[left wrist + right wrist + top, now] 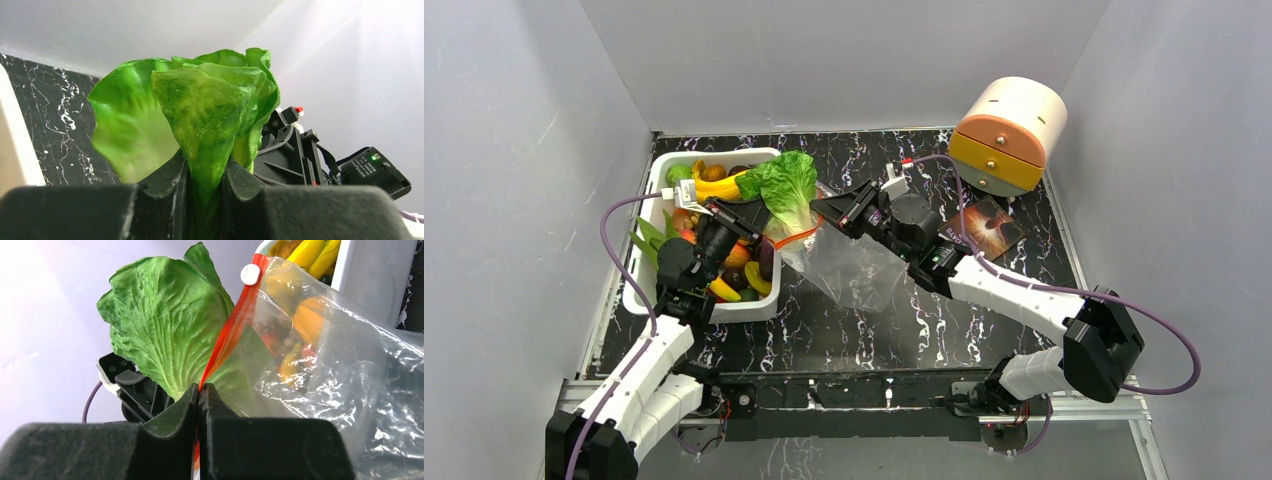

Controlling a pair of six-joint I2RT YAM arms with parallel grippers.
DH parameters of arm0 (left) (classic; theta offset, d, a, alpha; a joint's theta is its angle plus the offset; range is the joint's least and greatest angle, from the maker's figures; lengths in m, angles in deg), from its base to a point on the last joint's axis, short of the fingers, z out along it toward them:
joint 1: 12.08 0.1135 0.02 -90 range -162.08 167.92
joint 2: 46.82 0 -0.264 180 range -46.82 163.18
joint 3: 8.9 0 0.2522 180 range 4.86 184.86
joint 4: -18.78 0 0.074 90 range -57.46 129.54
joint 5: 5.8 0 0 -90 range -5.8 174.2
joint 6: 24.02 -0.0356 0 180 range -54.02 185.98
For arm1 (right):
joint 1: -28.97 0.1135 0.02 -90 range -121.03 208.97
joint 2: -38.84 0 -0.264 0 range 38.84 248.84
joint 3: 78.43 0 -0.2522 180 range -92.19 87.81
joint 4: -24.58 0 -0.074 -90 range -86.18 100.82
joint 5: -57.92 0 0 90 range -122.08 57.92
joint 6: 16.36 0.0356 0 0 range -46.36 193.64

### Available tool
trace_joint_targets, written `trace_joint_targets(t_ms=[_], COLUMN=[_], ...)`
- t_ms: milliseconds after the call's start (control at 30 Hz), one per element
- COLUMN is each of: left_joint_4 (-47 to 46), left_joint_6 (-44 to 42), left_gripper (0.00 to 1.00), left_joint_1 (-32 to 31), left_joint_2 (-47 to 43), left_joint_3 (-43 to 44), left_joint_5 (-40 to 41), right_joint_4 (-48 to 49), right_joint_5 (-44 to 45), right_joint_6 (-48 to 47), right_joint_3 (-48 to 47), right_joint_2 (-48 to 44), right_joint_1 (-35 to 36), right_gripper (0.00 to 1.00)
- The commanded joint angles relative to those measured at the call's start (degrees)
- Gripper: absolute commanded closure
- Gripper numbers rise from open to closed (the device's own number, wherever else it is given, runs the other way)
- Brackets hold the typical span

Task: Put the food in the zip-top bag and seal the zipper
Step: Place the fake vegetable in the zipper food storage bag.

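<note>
My left gripper (742,212) is shut on the stem of a leafy green lettuce (784,188), held up at the right end of the white tub; the lettuce fills the left wrist view (200,115). My right gripper (824,208) is shut on the red-orange zipper (227,332) of the clear zip-top bag (859,265), lifting the mouth edge just right of the lettuce. The bag (340,375) hangs down to the table. The lettuce (160,335) shows beside and partly behind the zipper strip. Bananas (716,186) and other toy food lie in the tub.
The white tub (646,285) stands at the left with several toy fruit and vegetables. A dark brown printed packet (989,228) lies on the black marbled table behind my right arm. A cream and orange drum-shaped drawer unit (1009,135) stands at the back right.
</note>
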Motion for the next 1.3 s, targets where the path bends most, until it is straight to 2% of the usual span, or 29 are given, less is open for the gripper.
trace_joint_targets(t_ms=[0, 167, 300, 400, 567, 633, 733, 833, 967, 1067, 1200, 1267], left_joint_4=[-3.6, -8.5, -3.7, -3.9, -7.7, -5.0, 4.0, 10.2, 8.5, 10.2, 10.8, 14.0], left_joint_6=[3.5, 13.7, 13.4, 14.2, 23.3, 23.6, 18.3, 14.5, 14.7, 14.4, 14.7, 13.8], left_gripper=[1.00, 1.00, 1.00, 1.00, 1.00, 1.00, 1.00, 0.91, 0.74, 0.57, 0.43, 0.39], left_joint_1=[-0.1, -0.1, -0.1, -0.1, -0.1, -0.1, -0.1, -0.1, -0.1, -0.1, -0.1, -0.1], left_joint_2=[-1.8, -2.3, -3.7, -4.3, -5.3, -6.2, -7.7, -8.8, -10.1, -10.8, -10.5, -10.4], left_joint_3=[-0.2, -1.4, 1.3, -0.6, -4.9, -3.5, 1.0, 3.0, 1.4, 2.8, 5.8, 7.9], left_joint_5=[2.0, 3.3, 4.0, 5.2, 5.5, 4.2, 1.6, 0.2, -1.1, -1.9, -4.7, -6.5], right_joint_4=[4.5, 6.7, 7.1, 5.4, 11.0, 12.6, 12.8, 13.7, 15.6, 19.7, 22.8, 22.9], right_joint_5=[1.2, 1.0, 0.8, 0.1, -2.8, -3.4, -3.0, -2.6, -3.1, -3.8, -4.6, -4.8], right_joint_6=[-0.2, -1.0, 0.1, 0.1, 3.7, 3.7, 3.6, 4.0, 3.7, 3.2, 2.0, 1.5], right_joint_3=[-2.1, -0.8, -1.2, -3.1, -1.7, -1.8, -1.6, -1.3, -1.0, 0.2, 0.6, 0.7], right_joint_2=[-0.1, -0.4, 0.5, 1.6, 2.0, 1.8, 0.9, 0.0, -0.7, -1.3, -2.1, -2.8], right_joint_1=[0.0, 0.0, 0.1, 0.3, 0.3, 0.3, 0.4, 0.5, 0.6, 0.7, 0.8, 0.9], right_gripper=[1.00, 1.00, 1.00, 1.00, 1.00, 1.00, 1.00, 1.00, 1.00, 1.00, 1.00, 1.00])
